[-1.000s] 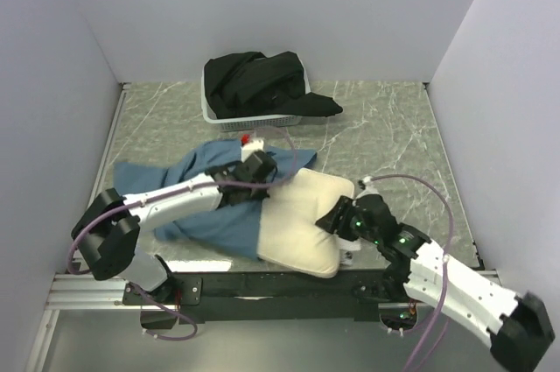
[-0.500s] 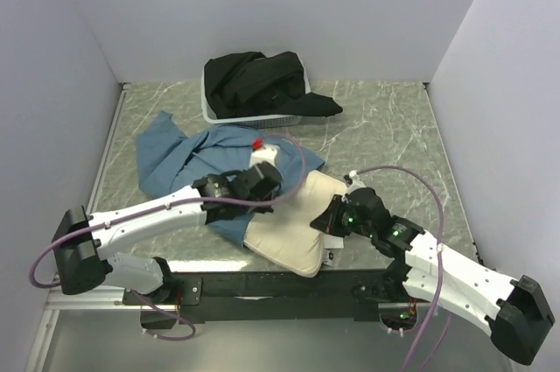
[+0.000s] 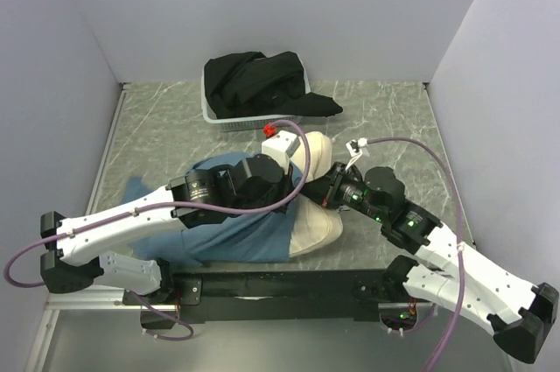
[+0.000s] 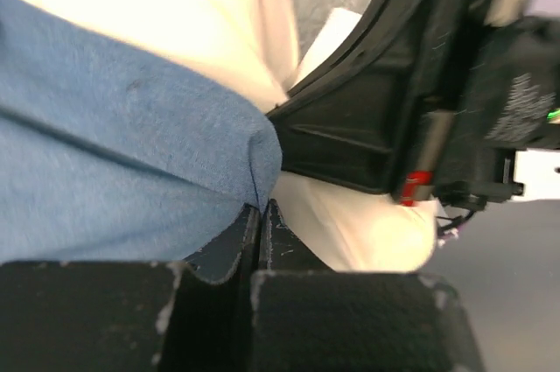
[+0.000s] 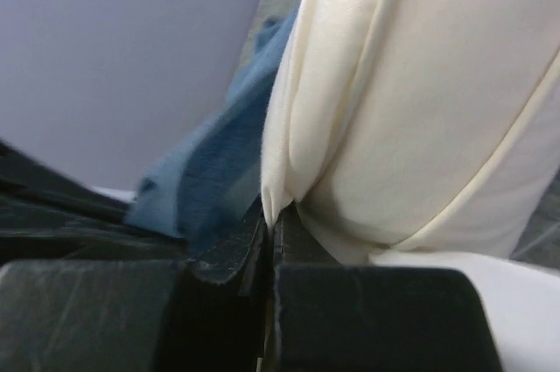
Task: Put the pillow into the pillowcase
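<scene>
The cream pillow (image 3: 317,151) stands tilted at mid-table, its lower left part covered by the slate-blue pillowcase (image 3: 236,241). My left gripper (image 3: 302,186) is shut on the pillowcase's edge. In the left wrist view the jaws (image 4: 261,207) pinch a fold of the blue pillowcase (image 4: 131,144) against the pillow (image 4: 201,22). My right gripper (image 3: 331,190) meets it from the right. In the right wrist view it (image 5: 271,219) is shut on a thin fold of the pillow (image 5: 420,109), with the pillowcase (image 5: 219,171) just behind.
A white basket (image 3: 223,118) holding a black cloth (image 3: 262,79) stands at the back, close behind the pillow. Grey walls close in the left, right and far sides. The two grippers meet closely at the table's middle.
The right gripper has shut on the pillow's edge. The left arm has dragged the pillowcase rightward over the pillow, and the pillow has tipped up toward the basket.
</scene>
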